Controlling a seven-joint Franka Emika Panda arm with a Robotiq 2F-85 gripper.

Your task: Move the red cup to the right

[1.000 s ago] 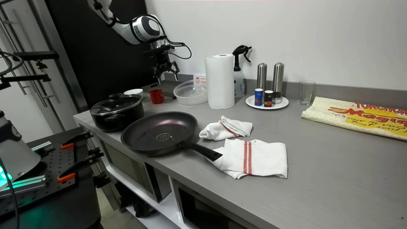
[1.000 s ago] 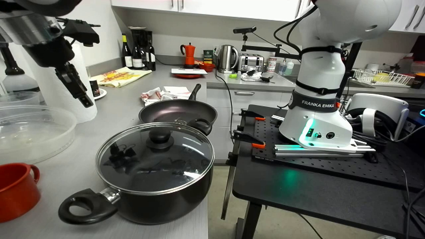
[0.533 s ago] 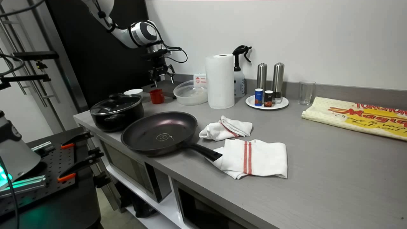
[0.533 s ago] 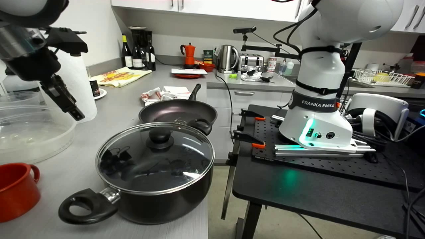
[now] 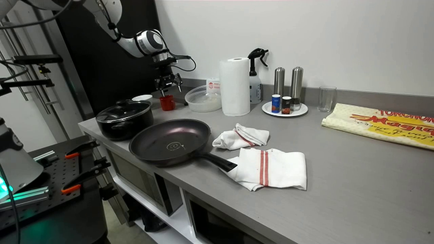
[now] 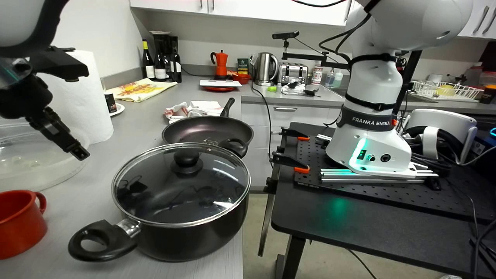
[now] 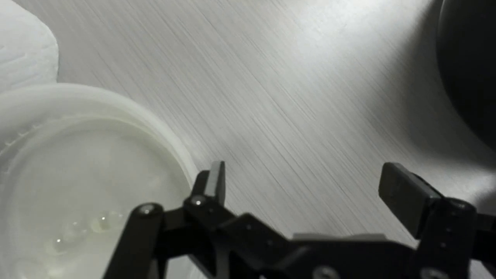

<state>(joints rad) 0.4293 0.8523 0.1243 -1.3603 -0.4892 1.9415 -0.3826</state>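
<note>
"So, how far along is the job getting?"

"Barely started, I'm judging. The red mug (image 6: 21, 224) is standing upright on the grey countertop (image 5: 339, 179), near the translucent plastic bowl (image 5: 203, 107), and the Robotiq gripper (image 7: 305, 172) isn't touching it. Grasping, carrying it to the right and letting go are all still waiting."

"Is the gripper holding anything?"

"Nothing. It's standing spread wide in the wrist view, with countertop showing through the gap."

"And what's changing against the earlier frame?"

"In both exterior views the gripper is hanging lower than in the frame from a second ago, and it's drawing nearer the mug. The mug is keeping its spot. Probably the reach is nearing its end, though the mug isn't showing in the wrist view."
</note>
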